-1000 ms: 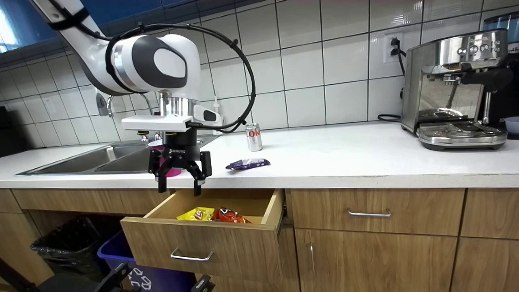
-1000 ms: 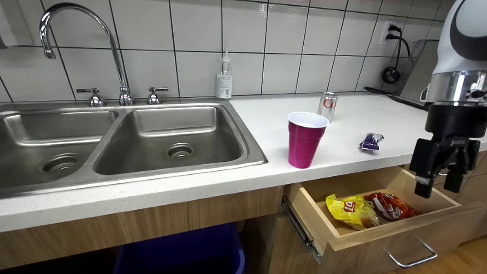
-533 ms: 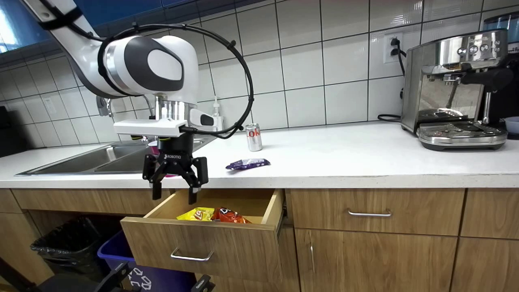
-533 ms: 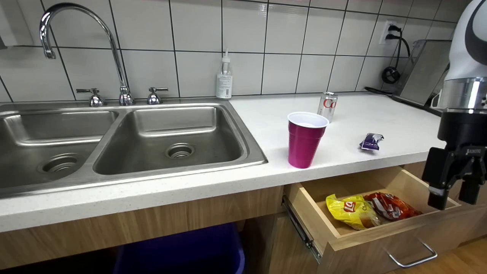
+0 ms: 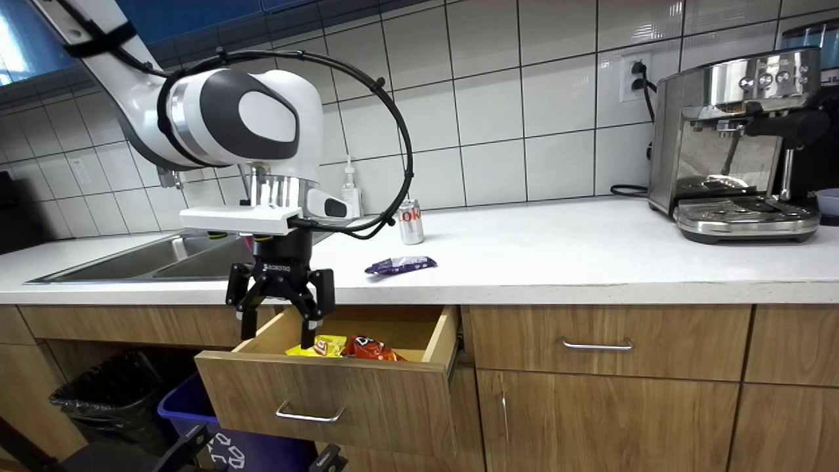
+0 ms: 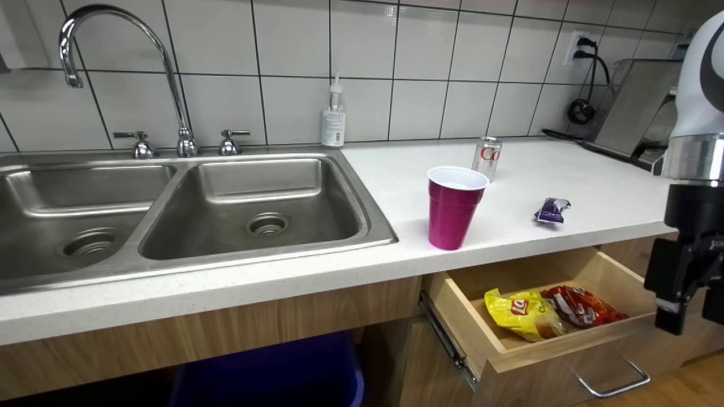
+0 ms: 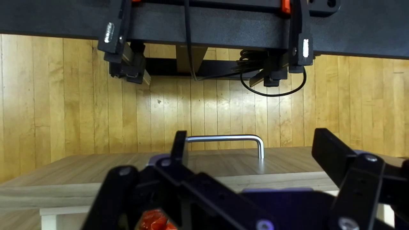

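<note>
The tool is spread wide with nothing held, hung near the front of the pulled-out drawer, lower than the worktop; whether the drawer is touched cannot be told. If the tool is lowered off line, the front could be struck by a finger, and the drawer could be shoved inward along its runner, since no brace is seen. The handle could also be snagged by a finger dropped too far outside.

In the wrist view, one end of the handle is hidden behind that finger, and only a scrap of red bag is shown; in an exterior view it is seen beside the yellow bag inside the drawer. The can is shown in both exterior views, but not from the wrist.
</note>
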### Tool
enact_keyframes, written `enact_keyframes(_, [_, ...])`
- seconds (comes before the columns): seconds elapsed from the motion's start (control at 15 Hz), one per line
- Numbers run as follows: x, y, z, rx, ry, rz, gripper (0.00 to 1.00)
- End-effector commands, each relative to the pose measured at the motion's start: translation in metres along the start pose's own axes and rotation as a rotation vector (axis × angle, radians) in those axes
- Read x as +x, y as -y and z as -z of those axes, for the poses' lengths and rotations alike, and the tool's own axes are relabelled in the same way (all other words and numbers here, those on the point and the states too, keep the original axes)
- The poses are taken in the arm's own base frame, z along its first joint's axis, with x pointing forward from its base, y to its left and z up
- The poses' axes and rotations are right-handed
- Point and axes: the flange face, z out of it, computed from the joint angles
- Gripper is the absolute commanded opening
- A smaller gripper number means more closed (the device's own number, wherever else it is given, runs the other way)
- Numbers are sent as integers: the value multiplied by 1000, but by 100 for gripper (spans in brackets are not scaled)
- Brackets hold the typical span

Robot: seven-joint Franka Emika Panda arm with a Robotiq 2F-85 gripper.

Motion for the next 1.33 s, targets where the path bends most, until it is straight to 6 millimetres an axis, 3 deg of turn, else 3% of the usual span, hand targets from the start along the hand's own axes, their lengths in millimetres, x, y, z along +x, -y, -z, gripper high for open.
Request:
enact_keyframes(0.0, [-2,-4,-8,-16,19,12,100])
enact_keyframes(1.27, [17,-15,-53,-161,-16,154,100])
